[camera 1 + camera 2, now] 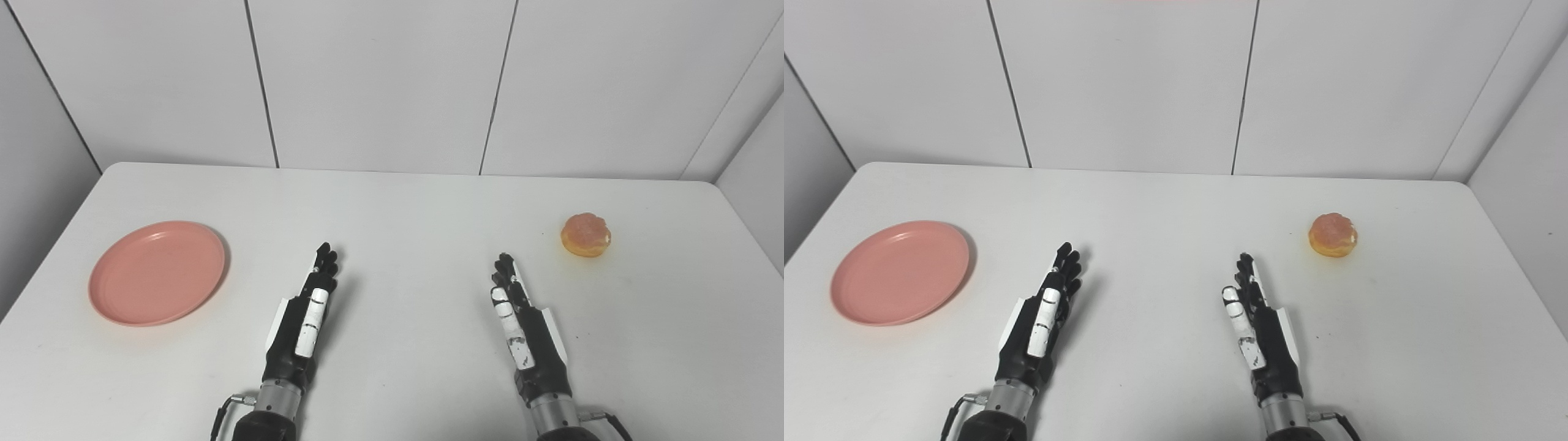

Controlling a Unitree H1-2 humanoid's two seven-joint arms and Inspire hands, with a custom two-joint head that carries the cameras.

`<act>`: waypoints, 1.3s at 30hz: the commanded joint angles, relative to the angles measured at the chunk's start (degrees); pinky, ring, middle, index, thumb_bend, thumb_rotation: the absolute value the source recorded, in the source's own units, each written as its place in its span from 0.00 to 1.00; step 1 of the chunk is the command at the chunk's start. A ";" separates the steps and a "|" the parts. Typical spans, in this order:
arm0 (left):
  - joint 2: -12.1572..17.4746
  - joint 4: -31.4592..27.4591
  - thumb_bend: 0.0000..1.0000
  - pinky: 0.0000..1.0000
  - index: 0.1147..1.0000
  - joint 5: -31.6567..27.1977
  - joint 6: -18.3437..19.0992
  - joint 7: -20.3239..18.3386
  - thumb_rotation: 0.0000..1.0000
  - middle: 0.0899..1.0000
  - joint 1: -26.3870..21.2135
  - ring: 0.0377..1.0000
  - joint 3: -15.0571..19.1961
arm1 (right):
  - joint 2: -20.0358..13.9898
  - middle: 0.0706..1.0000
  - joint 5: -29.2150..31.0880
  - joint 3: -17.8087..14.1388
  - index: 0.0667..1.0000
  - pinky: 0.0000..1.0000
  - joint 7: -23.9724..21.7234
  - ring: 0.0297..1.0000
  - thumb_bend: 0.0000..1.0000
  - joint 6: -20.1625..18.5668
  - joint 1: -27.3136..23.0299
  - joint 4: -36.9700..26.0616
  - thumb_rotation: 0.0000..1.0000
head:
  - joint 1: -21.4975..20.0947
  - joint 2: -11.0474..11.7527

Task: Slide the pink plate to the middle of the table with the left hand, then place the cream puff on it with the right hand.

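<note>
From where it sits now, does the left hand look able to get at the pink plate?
Probably yes. The left hand is open and holds nothing, and only bare table lies between it and the pink plate to its left.

Two head cameras side by side, looking down and forward, both sharing the whole table point(392, 202)

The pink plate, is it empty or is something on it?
Empty. The pink plate shows only bare surface; the cream puff lies apart, at the table's right side.
</note>
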State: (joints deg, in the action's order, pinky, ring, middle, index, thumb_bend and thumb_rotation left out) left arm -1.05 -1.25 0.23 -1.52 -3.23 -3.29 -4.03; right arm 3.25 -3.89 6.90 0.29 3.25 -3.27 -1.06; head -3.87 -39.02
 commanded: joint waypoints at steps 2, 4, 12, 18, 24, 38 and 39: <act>0.04 0.32 0.63 1.00 1.00 -0.07 -0.30 0.41 1.00 1.00 0.47 1.00 0.45 | -0.40 1.00 -0.07 0.23 1.00 1.00 -0.81 1.00 0.54 2.74 -1.60 -1.28 0.94 | 0.00 0.03; 0.05 0.53 0.63 1.00 1.00 -0.22 -0.50 0.30 1.00 1.00 0.39 1.00 0.48 | -0.54 1.00 -0.15 0.30 1.00 1.00 -0.81 1.00 0.54 2.88 -1.62 -1.26 0.94 | 0.00 0.03; 0.18 0.37 0.63 1.00 1.00 -0.04 -0.34 0.18 1.00 1.00 0.43 1.00 0.35 | -0.74 1.00 -0.18 0.45 1.00 1.00 -0.72 1.00 0.53 2.86 -1.54 -1.68 0.95 | 0.13 -0.24; 0.35 0.34 0.62 1.00 1.00 0.01 -0.36 -0.04 1.00 1.00 0.34 1.00 0.21 | -0.81 1.00 -0.14 0.44 1.00 1.00 -0.68 1.00 0.53 2.79 -1.54 -1.75 0.94 | 0.12 -0.23; 0.43 -0.08 0.63 1.00 1.00 0.04 0.15 -0.18 1.00 1.00 0.41 1.00 0.10 | -0.72 1.00 -0.29 0.38 1.00 1.00 -0.56 1.00 0.53 2.51 -1.48 -1.99 0.94 | 0.12 -0.23; -3.30 0.20 0.66 1.00 1.00 3.16 0.20 2.66 1.00 1.00 0.53 1.00 -2.27 | -3.52 1.00 3.10 -1.88 1.00 1.00 -2.58 1.00 0.52 2.67 -0.06 -2.87 0.91 | 14.48 2.99; -3.98 0.23 0.66 1.00 1.00 3.59 -0.06 3.21 1.00 1.00 0.53 1.00 -2.50 | -3.66 1.00 3.77 -2.23 1.00 1.00 -2.78 1.00 0.52 2.82 0.07 -2.91 0.91 | 16.67 3.63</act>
State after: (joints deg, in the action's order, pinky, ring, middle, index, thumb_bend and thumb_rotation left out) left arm -3.53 -1.10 3.07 -1.79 -0.25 -3.22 -5.35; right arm -0.18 -1.00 5.18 -1.98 3.26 -2.62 -2.05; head 12.81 -35.43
